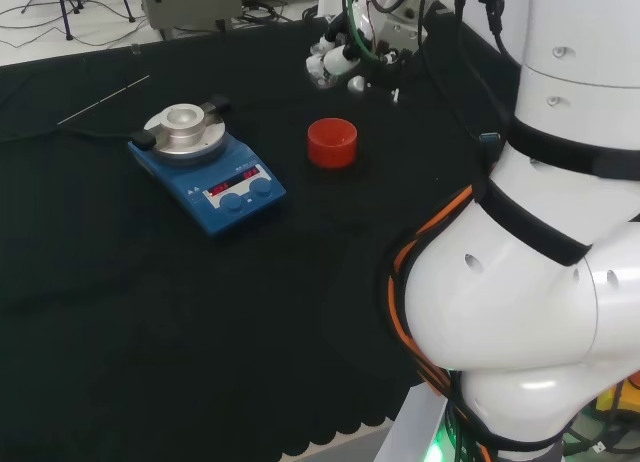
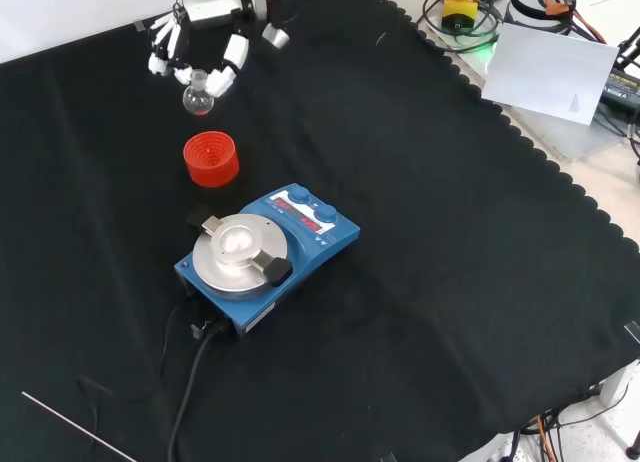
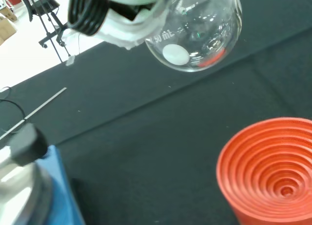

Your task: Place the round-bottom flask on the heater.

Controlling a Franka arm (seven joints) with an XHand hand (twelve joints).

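A small clear round-bottom flask (image 2: 198, 99) hangs in the air, held by its neck in my hand (image 2: 196, 44), whose fingers curl round it. In the wrist view the flask (image 3: 200, 32) is close and large, lifted clear of the red ribbed stand (image 3: 270, 178). In the front view the flask hangs just above and behind the red stand (image 2: 211, 158). The blue heater (image 2: 265, 254) with its round silver plate (image 2: 239, 248) stands nearer the camera, in front of the stand. In the head view my hand (image 1: 338, 62) is right of and beyond the heater (image 1: 205, 167), above the stand (image 1: 332, 143).
A thin metal rod (image 1: 103, 100) lies on the black cloth beyond the heater in the head view. The heater's black cable (image 2: 190, 387) runs toward the cloth's near edge in the front view. White arm links (image 1: 545, 232) stand at the head view's right.
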